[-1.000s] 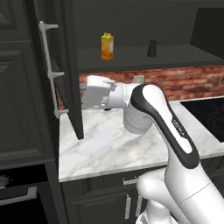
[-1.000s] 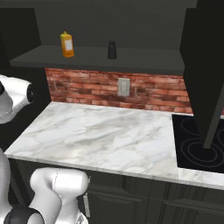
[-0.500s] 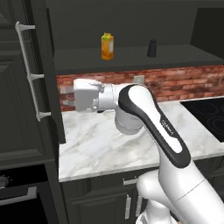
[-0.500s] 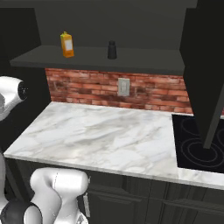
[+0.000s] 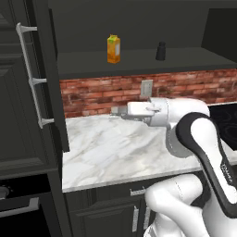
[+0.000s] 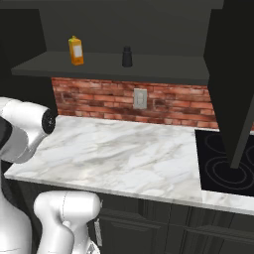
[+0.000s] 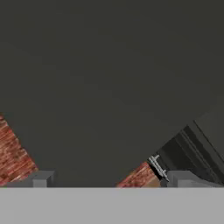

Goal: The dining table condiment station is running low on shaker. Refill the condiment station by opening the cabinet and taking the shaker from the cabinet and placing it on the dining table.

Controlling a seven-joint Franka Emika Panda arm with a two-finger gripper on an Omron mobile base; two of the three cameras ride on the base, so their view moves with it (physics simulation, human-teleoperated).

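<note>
Standing open: cabinet point(image 5: 139, 28), door point(image 5: 48, 78) swung left, silver handle point(image 5: 32, 74) facing out. Marble surface point(image 5: 115, 148) below, brick behind. On the cabinet shelf: orange carton point(image 5: 113, 48), then shaker point(image 5: 160, 51) well to its right. Gripper point(image 7: 109, 179) spread wide, holding nothing, hovering over the surface.

The shaker point(image 5: 160, 51) is small, black and round, a bit thinner at the top. It stands up straight on the dark shelf inside the cabinet point(image 5: 139, 62), toward the right side, well apart from anything else there. The cabinet is very dark, almost black. Its left door point(image 5: 46, 78) is swung wide open, and a long silver bar handle point(image 5: 31, 76) runs up and down on it.
</note>
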